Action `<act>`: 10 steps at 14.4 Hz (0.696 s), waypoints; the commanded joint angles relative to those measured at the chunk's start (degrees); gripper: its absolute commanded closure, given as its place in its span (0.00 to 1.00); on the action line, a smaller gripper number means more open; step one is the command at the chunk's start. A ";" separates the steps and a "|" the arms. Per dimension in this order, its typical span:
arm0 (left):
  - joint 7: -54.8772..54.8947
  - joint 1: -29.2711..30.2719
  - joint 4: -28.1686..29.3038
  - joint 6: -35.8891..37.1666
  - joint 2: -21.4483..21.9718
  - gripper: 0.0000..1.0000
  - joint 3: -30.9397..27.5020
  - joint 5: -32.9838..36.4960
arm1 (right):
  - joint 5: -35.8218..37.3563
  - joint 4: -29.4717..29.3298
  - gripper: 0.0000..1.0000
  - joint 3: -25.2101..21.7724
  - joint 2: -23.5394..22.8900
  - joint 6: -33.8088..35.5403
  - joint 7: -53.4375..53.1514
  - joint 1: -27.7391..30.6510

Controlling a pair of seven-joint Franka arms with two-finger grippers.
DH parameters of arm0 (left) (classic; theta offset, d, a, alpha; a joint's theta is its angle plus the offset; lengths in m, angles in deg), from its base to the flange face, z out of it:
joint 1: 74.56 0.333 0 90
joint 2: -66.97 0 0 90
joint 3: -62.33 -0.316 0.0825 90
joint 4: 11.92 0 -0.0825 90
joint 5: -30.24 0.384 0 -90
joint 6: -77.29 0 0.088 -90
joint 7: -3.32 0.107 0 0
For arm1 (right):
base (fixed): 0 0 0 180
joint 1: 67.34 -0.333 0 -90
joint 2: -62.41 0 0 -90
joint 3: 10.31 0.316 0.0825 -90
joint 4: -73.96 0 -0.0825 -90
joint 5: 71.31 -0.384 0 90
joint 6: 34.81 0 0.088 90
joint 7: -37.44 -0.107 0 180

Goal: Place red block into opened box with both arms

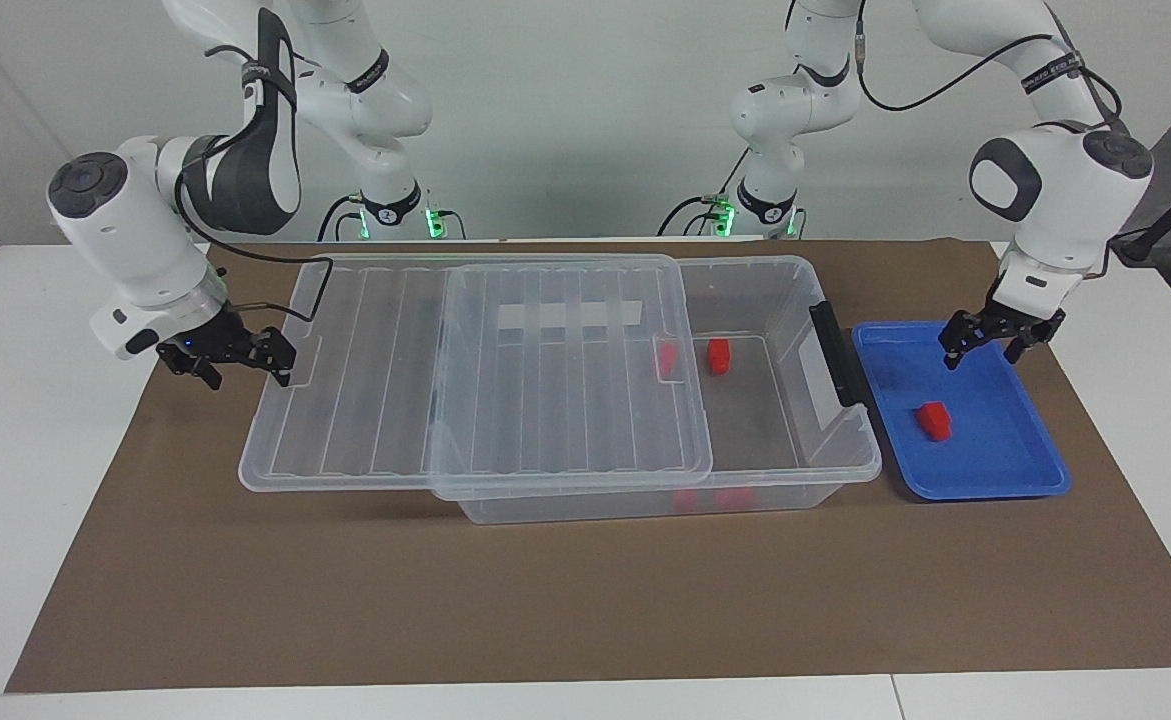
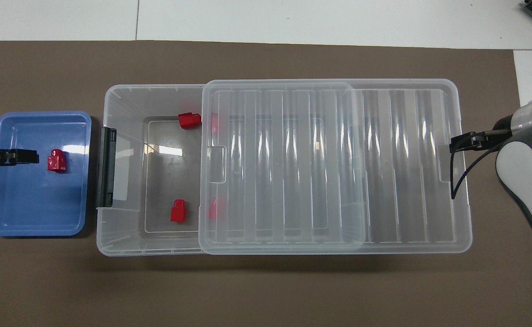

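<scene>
Clear, glossy, smooth plastic for the box (image 2: 125, 236) and its ribbed lid (image 2: 293, 163), with a matt black plastic latch (image 2: 106, 165) and a whitish matt strip (image 1: 567, 316) showing through the lid. Glossy, smooth blue plastic for the tray (image 2: 34, 213) at the left arm's end of the table, bright highlights on its floor; smooth, shiny red plastic for the red block (image 2: 57, 160) in it. Matt brown paper-like mat (image 2: 266, 290) over a smooth white table (image 1: 5, 420); glossy white shells with dark grey bands on the arms (image 1: 1055, 190), matt black for the grippers.
</scene>
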 commanded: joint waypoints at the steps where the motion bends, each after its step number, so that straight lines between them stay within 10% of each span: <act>1: -1.03 0.19 3.68 -5.48 0.43 0.00 0.56 0.65 | -0.23 0.94 0.01 0.33 0.91 0.29 2.25 1.27; 10: 1.00 -0.25 6.33 -10.24 -1.32 0.00 0.73 -0.05 | -0.05 -0.12 0.01 0.68 3.10 1.52 0.15 0.30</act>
